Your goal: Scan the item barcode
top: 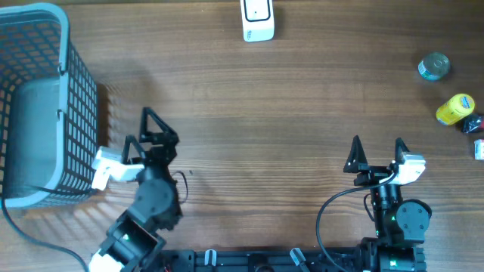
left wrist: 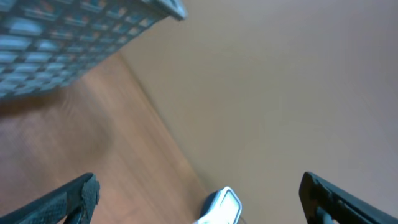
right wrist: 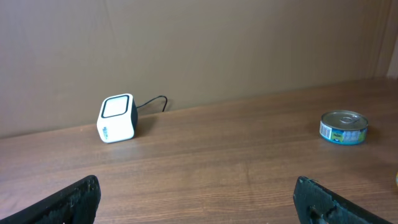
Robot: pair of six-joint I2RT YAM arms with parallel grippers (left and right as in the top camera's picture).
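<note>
- The left gripper (top: 137, 125): black pointy jaws wide apart, holding nothing.
- The right gripper (top: 376, 143): the same.
- A white boxy scanner (top: 258, 20) and a round shiny tin (top: 434, 66) on a smooth wooden table (top: 265, 113).

A blue-grey basket (top: 76, 113) rests on wooden table (top: 265, 113).

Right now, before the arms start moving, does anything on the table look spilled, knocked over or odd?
Nothing stands out. The scanner sits upright at the far edge, the can stands on its base, the basket is upright, and the left gripper and right gripper are open and empty. Nothing is spilled.
</note>
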